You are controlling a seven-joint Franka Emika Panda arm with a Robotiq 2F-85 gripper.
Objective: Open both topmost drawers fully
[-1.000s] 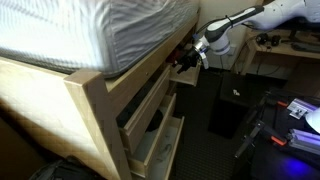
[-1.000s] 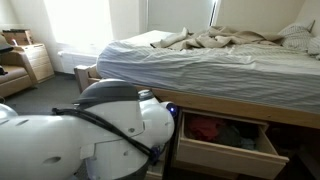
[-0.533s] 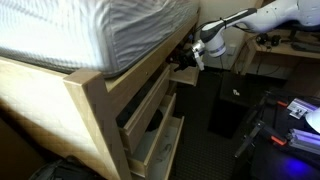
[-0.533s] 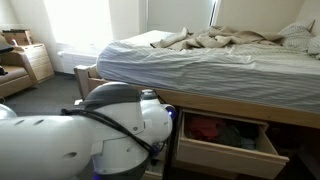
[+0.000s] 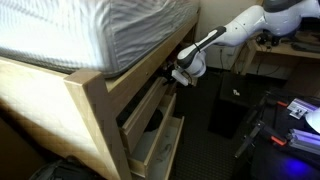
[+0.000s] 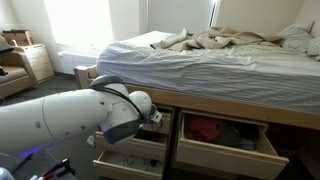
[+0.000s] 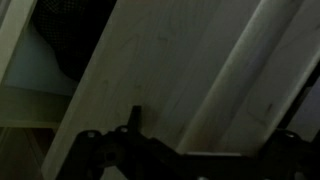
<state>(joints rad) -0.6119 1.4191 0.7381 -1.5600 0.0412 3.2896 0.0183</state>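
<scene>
Since half a second ago the gripper [image 5: 176, 73] has slid along the bed frame [image 5: 95, 105] to the first top drawer [image 5: 150, 108], which an exterior view shows partway out above two lower drawers [image 5: 160, 150], the arm [image 5: 225, 30] hiding the second top drawer. In an exterior view both top drawers show: the second top drawer [image 6: 225, 152] wide open with something red inside, the first partly out, half hidden by the arm. The wrist view gives only pale wood [image 7: 170, 70] and a dark blur, but the jaws are fully parted and grip nothing.
</scene>
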